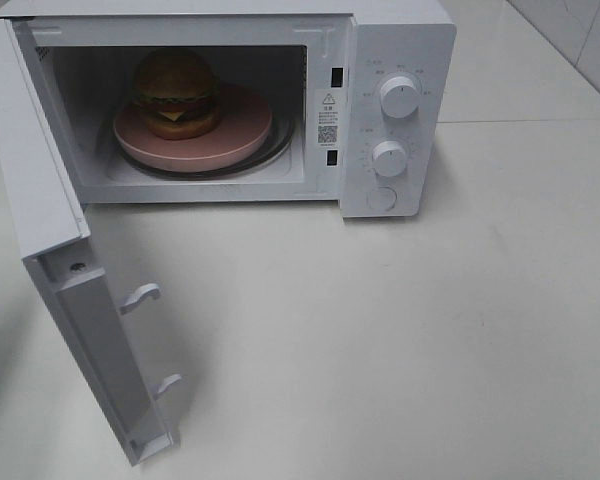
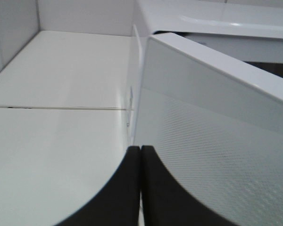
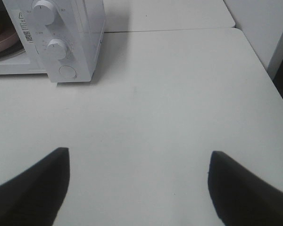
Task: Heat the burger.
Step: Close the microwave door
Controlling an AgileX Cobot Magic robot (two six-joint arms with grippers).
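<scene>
The burger (image 1: 175,92), a glossy brown bun with lettuce and cheese showing, sits on a round pink plate (image 1: 245,135) inside the open white microwave (image 1: 400,60). The microwave door (image 1: 50,200) is swung wide toward the front left. In the left wrist view my left gripper (image 2: 140,148) is shut, empty, its tips close against the door's outer face (image 2: 217,122); whether they touch I cannot tell. My right gripper (image 3: 137,155) is open over bare table, well clear of the microwave (image 3: 80,28). Neither gripper shows in the exterior high view.
Two round knobs (image 1: 399,96) (image 1: 389,158) and a round button (image 1: 381,198) sit on the microwave's right panel. The white table (image 1: 430,330) stretches to the front and right. Tiled walls border the table at the back and right.
</scene>
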